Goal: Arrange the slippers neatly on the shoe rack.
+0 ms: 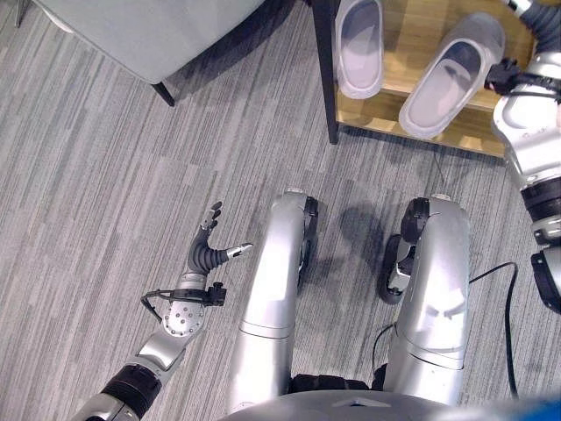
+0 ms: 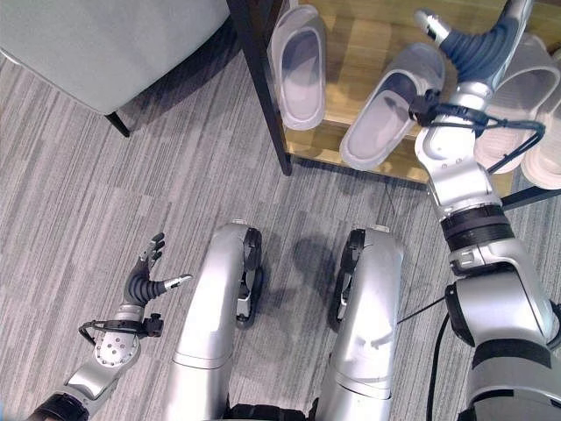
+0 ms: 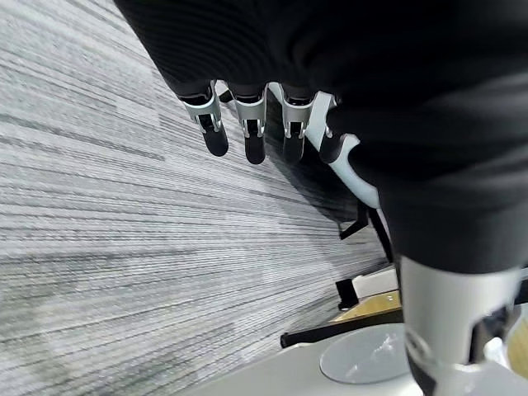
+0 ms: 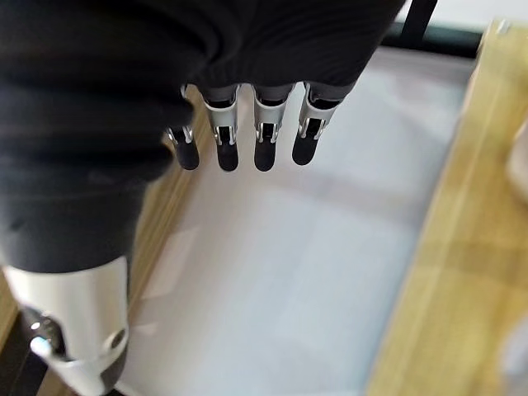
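Two pale grey foam slippers lie on the wooden shoe rack (image 2: 368,35): the straight slipper (image 2: 298,66) and the skewed slipper (image 2: 386,105). The right robot hand (image 2: 478,44), fingers relaxed and empty, hovers beside it; a careless nudge could tip it off the front edge. The left robot hand (image 1: 210,246) hangs loose and empty over the carpet.

- Your left robot hand (image 1: 208,250) hangs low at your left side, arm bent at the elbow, palm turned inward.
- Its fingers (image 3: 250,136) are loosely extended in a row, thumb spread apart from them, holding nothing.
- Your right arm reaches forward and up, forearm nearly straight.
- The right robot hand (image 2: 480,42) is raised at the end of it, fingers (image 4: 262,140) straight and side by side, nothing between them and the thumb.
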